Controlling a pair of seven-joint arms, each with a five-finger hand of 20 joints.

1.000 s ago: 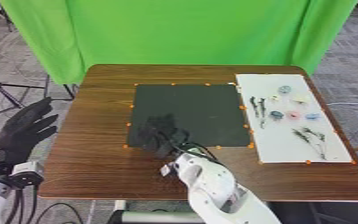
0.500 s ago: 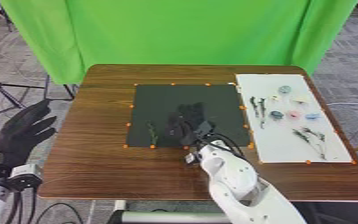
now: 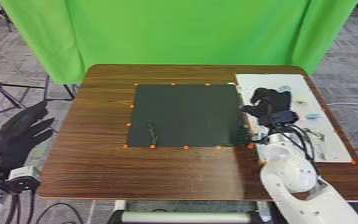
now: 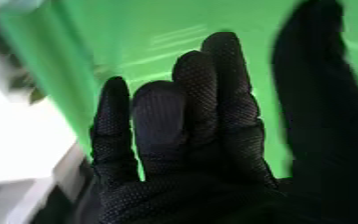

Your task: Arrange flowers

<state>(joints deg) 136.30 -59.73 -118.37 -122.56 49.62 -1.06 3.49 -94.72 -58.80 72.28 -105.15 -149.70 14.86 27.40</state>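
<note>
Flowers [image 3: 312, 116] at right look delicate, so the right hand [image 3: 273, 103], fingers partly curled, should pinch one lightly.

The robot's right arm comes in from the bottom edge and angles forward, its gloved right hand [image 3: 271, 104] with the fingers partly curled. The left hand [image 3: 17, 131] is raised at the left side, fingers extended and slightly spread.

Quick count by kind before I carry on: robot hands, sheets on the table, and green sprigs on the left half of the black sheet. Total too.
Robot hands: 2 (left hand, right hand)
Sheets: 2 (black sheet, white sheet)
Green sprig on that half: 1
Total: 5
</note>
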